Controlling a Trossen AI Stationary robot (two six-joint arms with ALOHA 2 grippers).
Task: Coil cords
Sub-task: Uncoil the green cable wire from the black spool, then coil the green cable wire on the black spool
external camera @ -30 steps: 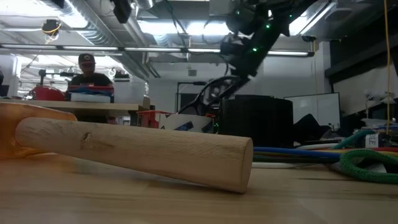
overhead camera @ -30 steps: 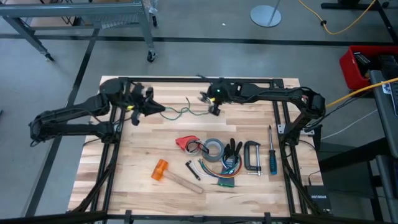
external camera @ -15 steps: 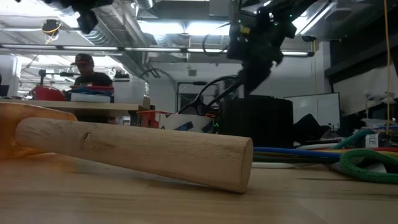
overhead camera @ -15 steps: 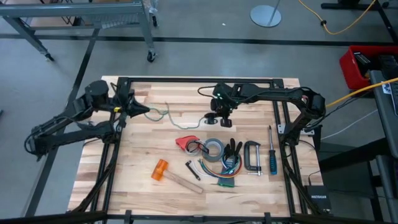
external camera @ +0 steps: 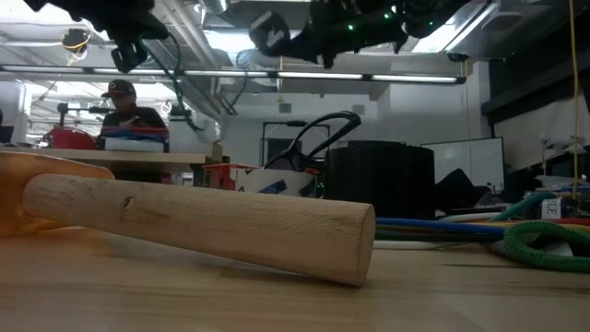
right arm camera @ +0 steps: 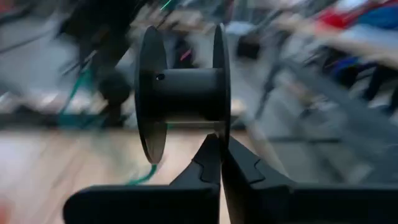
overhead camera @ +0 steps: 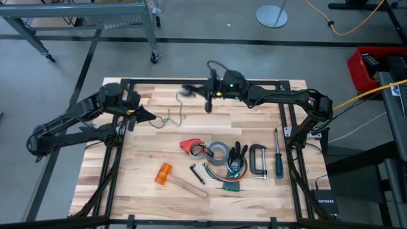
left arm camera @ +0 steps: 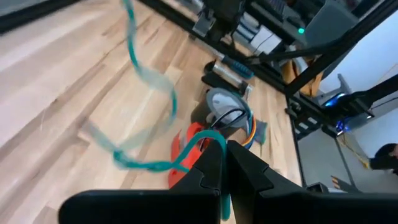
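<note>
- Teal-green thin cord (left arm camera: 149, 93) hangs in loose waves above the wooden table (overhead camera: 146, 159), between the grippers; no turns lie on the spool.
- Left gripper (left arm camera: 224, 163) is clamped on the cord's end.
- Right gripper (right arm camera: 219, 149) pinches the flange of the bare black plastic spool (right arm camera: 183, 93).
- Judgement: winding barely begun; nearly all the coiling remains.

Grey concrete floor (overhead camera: 210, 57) is stretching beyond the table, with a wheeled metal rack (overhead camera: 95, 16) standing at the far left and a round stand base (overhead camera: 272, 15) sitting opposite. Ceiling strip lights (external camera: 249, 39) are glowing over a person (external camera: 129, 115) working behind a bench.
</note>
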